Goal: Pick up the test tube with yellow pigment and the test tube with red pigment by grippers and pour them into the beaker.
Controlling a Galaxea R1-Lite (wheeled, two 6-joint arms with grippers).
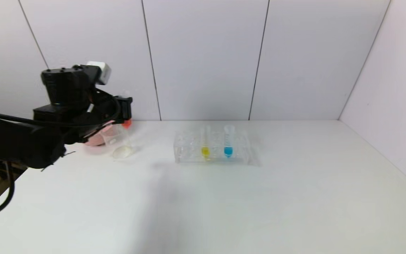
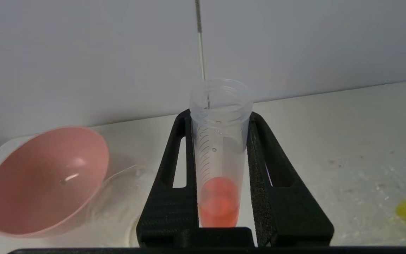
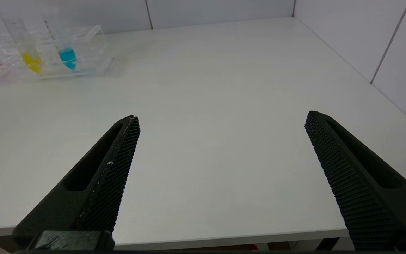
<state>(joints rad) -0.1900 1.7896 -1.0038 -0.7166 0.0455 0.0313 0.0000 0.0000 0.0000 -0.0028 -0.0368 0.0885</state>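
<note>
Left gripper (image 2: 220, 116): raised at the table's left rear, above the beaker; jaws closed on the test tube with red pigment (image 2: 219, 165). Tube held between both fingers, open mouth clear of the fingertips; a small pool of red-orange liquid at its rounded bottom, the rest of the tube clear with graduation marks.

Beaker (image 1: 120, 143): clear glass, standing on the table just beside the pink bowl, under the left gripper. Contents cannot be made out.

Pink bowl (image 2: 44, 180): at the table's left rear, partly hidden by the arm in the head view; inside looks bare apart from a small glint.

Clear tube rack (image 1: 213, 148): mid-table toward the back wall, well apart from the beaker. It holds two tubes side by side, both upright:
- test tube with yellow pigment (image 1: 205, 143), on the rack's left; a little yellow liquid at the bottom
- blue-liquid tube (image 1: 228, 141), on its right; a little blue liquid at the bottom

Right gripper (image 3: 220, 121): raised at the near right edge of the table (image 3: 224, 106), jaws spread wide, holding nothing; the rack lies well away from it
</note>
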